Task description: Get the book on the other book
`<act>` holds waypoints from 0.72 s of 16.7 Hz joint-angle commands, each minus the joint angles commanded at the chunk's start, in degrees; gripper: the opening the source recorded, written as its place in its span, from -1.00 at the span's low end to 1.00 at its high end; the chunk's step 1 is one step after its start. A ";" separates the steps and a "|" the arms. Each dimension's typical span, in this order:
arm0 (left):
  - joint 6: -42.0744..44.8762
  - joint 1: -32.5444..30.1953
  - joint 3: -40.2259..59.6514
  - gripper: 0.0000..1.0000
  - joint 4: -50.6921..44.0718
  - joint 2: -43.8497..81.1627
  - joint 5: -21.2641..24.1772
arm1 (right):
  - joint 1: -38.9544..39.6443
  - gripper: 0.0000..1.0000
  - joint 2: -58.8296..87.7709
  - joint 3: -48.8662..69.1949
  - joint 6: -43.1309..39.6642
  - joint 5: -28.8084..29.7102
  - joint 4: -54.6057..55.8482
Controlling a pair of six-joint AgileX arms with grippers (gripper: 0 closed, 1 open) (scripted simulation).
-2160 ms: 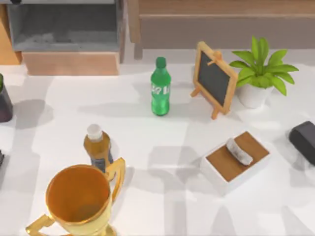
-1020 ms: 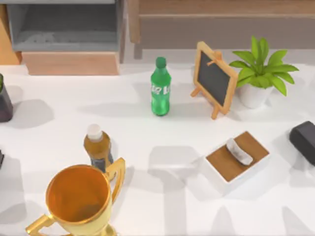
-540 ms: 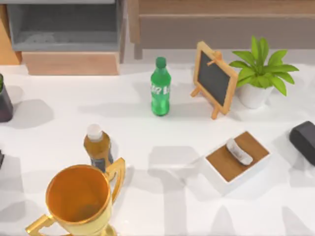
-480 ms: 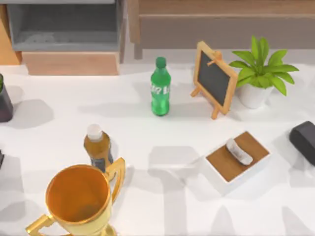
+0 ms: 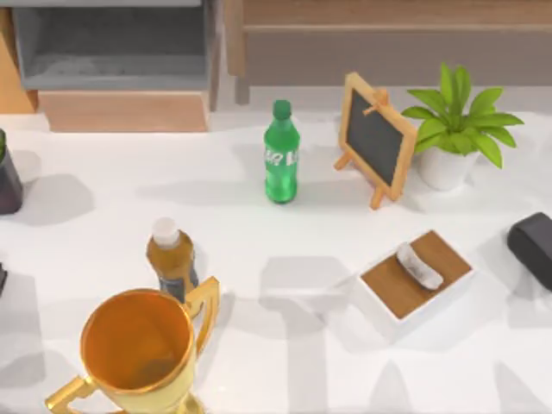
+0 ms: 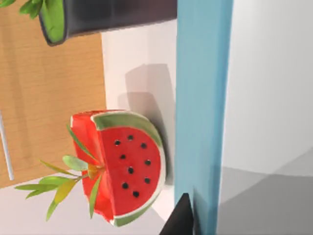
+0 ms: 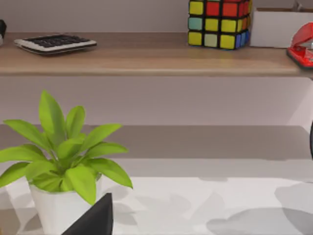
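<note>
A flat blue slab (image 6: 203, 112) that looks like a book's cover runs close across the left wrist view. One dark fingertip of my left gripper (image 6: 181, 219) shows right beside it; whether it is gripped I cannot tell. In the top view a flat white block with a brown top (image 5: 435, 259), perhaps a book, lies at the right with a grey lump (image 5: 419, 264) on it. In the right wrist view a dark fingertip of my right gripper (image 7: 94, 220) sits beside a white-potted plant (image 7: 61, 161).
A gold trophy (image 5: 138, 349), a brown bottle (image 5: 171, 259), a green bottle (image 5: 281, 155), a small chalkboard (image 5: 373, 138), a potted plant (image 5: 455, 129) and a dark object (image 5: 535, 246) stand on the white table. A watermelon slice (image 6: 124, 166) sits near the blue slab.
Shadows on the left side of the table have shifted and shrunk since the earliest frame. Nothing standing on the table has moved.
</note>
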 joint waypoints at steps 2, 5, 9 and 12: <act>0.00 0.00 0.00 0.06 0.00 0.00 0.00 | 0.00 1.00 0.00 0.00 0.00 0.00 0.00; 0.00 0.00 0.00 0.51 0.00 0.00 0.00 | 0.00 1.00 0.00 0.00 0.00 0.00 0.00; 0.00 0.00 0.00 1.00 0.00 0.00 0.00 | 0.00 1.00 0.00 0.00 0.00 0.00 0.00; 0.00 0.00 0.00 1.00 0.00 0.00 0.00 | 0.00 1.00 0.00 0.00 0.00 0.00 0.00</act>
